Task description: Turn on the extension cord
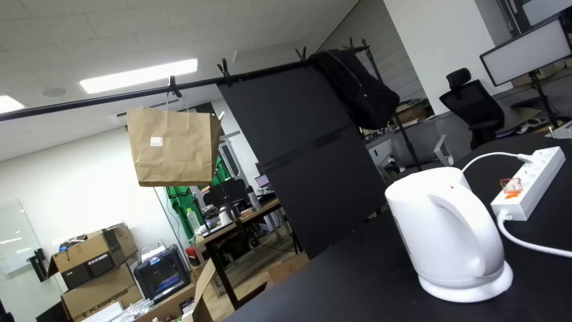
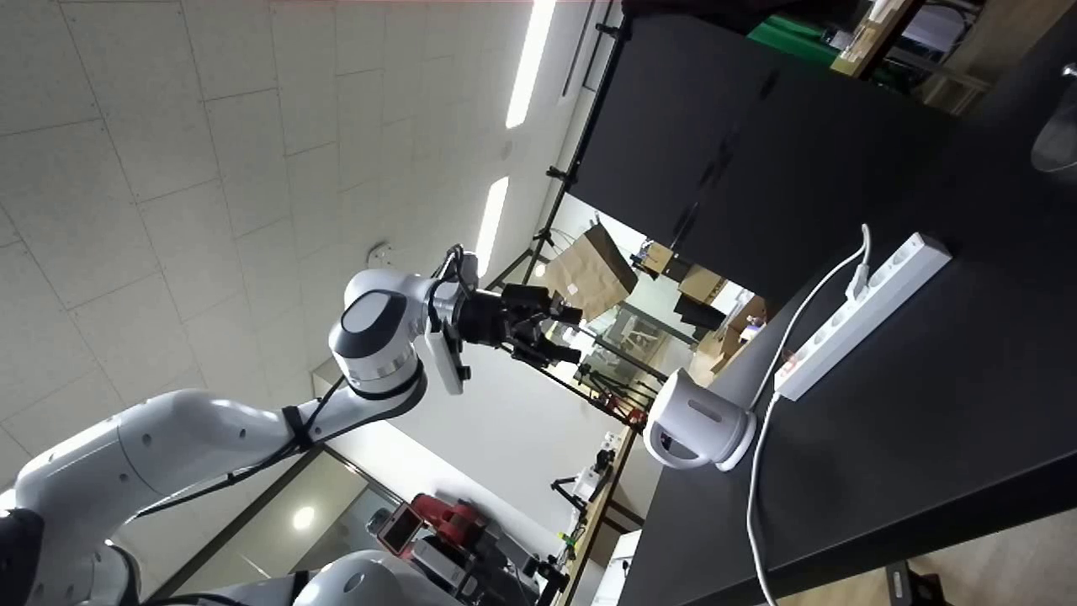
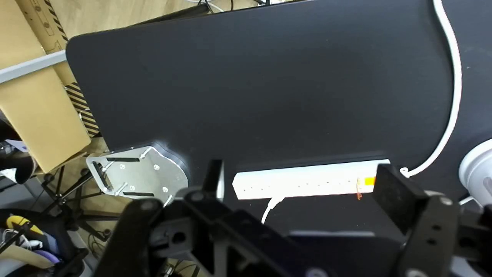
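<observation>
On a smooth black desk (image 3: 269, 96), a long, flat white plastic power strip (image 3: 303, 181) is laid near a rounded white kettle (image 1: 420, 232). A small orange switch (image 3: 369, 181) is set at the strip's end nearer the kettle, where a thick white cable (image 3: 455, 84) is joined. The black two-fingered hand (image 2: 577, 335) is held in the air, well apart from the strip, its jaws spread wide and nothing gripped. The strip is judged to be light, stiff and a bit slippery, so it may be slid if pushed sideways. It need not be lifted (one straight press is likely wanted); if steadied, it should be held by its long sides.
</observation>
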